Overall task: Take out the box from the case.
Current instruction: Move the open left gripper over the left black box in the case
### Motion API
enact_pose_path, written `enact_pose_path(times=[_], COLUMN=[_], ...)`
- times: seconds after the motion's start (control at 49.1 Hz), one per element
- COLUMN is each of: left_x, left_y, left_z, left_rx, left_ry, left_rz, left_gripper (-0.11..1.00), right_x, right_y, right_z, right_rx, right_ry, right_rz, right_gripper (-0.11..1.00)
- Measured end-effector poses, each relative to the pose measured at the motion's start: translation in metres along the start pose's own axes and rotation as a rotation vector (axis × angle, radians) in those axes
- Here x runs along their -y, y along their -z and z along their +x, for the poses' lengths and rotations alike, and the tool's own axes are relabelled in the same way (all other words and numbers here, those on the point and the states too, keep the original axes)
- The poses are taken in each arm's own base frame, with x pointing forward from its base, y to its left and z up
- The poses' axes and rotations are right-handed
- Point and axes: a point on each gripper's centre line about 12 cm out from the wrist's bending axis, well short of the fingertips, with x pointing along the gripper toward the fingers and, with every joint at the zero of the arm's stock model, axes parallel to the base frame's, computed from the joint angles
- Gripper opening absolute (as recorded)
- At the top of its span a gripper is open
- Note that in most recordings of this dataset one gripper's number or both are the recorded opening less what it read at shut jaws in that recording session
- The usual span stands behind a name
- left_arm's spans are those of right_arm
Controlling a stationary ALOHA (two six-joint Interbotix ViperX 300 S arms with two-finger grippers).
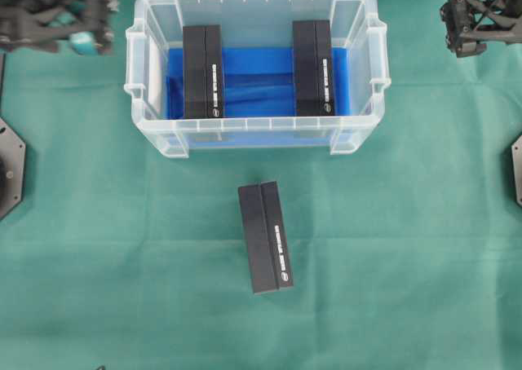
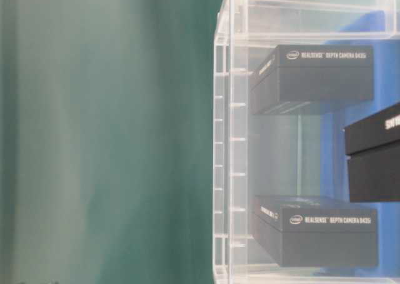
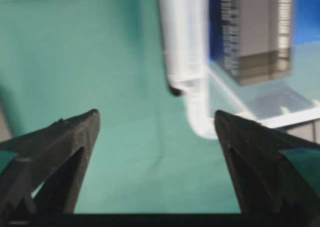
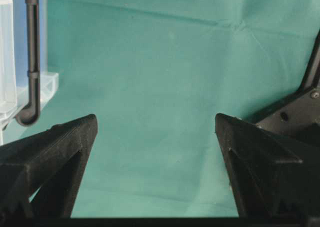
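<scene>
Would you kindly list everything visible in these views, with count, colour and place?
Large translucent clear plastic case: one, clear, top centre of the table.
Blue cloth lining: one, blue, on the case floor.
Black rectangular cardboard boxes: three; one at the case's left side, one at its right side, one on the table in front of the case.
Green tablecloth: one, green, covering the table.
Left pincer: black, open, near the case's left end.
Right pincer: black, open, over bare cloth.

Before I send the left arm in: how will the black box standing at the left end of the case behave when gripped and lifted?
The left box looks like rigid printed cardboard, so probably stiff, not floppy. It stands on a narrow edge on loose blue cloth, so a nudge may tip it. Its smooth faces may slip.
</scene>
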Motion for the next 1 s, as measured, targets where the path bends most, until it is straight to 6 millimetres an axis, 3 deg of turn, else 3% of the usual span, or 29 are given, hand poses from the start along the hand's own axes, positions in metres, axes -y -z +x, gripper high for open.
enact_pose_path(times=[0.305, 0.509, 0.712, 0.997], left_x=[0.068, 0.096, 0.108, 0.110], left_y=[-0.011, -0.019, -0.023, -0.021], left_z=[0.020, 0.028, 0.034, 0.040], left_rx=[-0.009, 0.004, -0.001, -0.011], left_ry=[-0.011, -0.008, -0.024, -0.049], left_rz=[0.031, 0.043, 0.045, 0.049], left_gripper=[0.95, 0.95, 0.95, 0.95], right_x=[0.000, 0.001, 0.001, 0.000], right_y=[0.000, 0.000, 0.001, 0.003], right_z=[0.001, 0.002, 0.003, 0.002], right_rx=[0.000, 0.000, -0.001, -0.003], right_ry=[0.000, 0.000, 0.003, 0.001], right_rz=[-0.004, -0.004, -0.007, -0.016], right_gripper=[0.94, 0.94, 0.94, 0.94])
